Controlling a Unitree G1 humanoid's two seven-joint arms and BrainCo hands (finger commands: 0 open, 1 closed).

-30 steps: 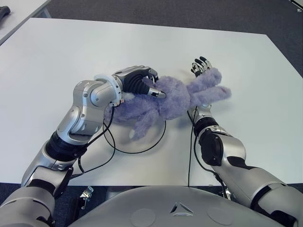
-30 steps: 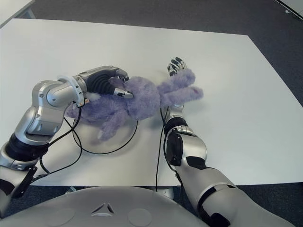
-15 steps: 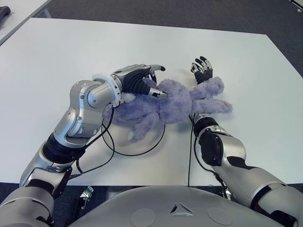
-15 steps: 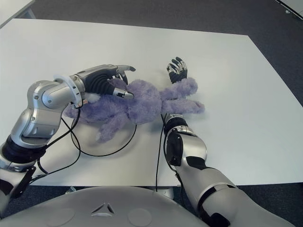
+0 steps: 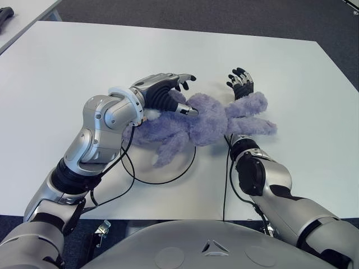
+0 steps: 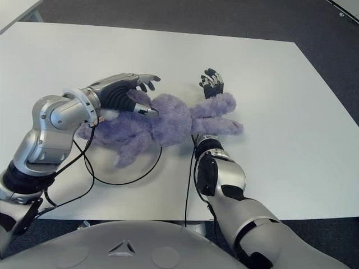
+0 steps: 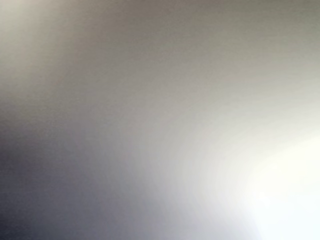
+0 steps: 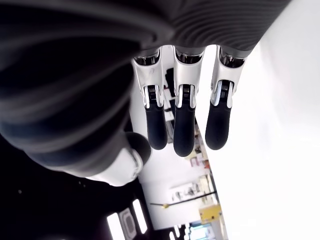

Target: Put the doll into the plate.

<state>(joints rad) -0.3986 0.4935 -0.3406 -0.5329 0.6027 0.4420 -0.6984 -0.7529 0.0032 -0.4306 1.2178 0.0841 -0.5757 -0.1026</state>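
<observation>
A fluffy purple doll [image 5: 202, 120] lies sprawled on the white desk [image 5: 73, 73], its lower half resting over a thin black ring that marks the edge of a plate, its upper limbs stretching off toward the robot's right. The left hand [image 5: 165, 92] sits on top of the doll's left end, fingers [image 5: 185, 80] stretched out and loose, the thumb touching the fur but nothing gripped. The right hand [image 5: 240, 83] shows just past the doll's far right side, palm turned up, its wrist hidden under the doll's limbs; in its wrist view the fingers [image 8: 183, 125] hang straight and unclenched, holding nothing. Black cables [image 5: 126, 168] loop from the left arm across the desk.
</observation>
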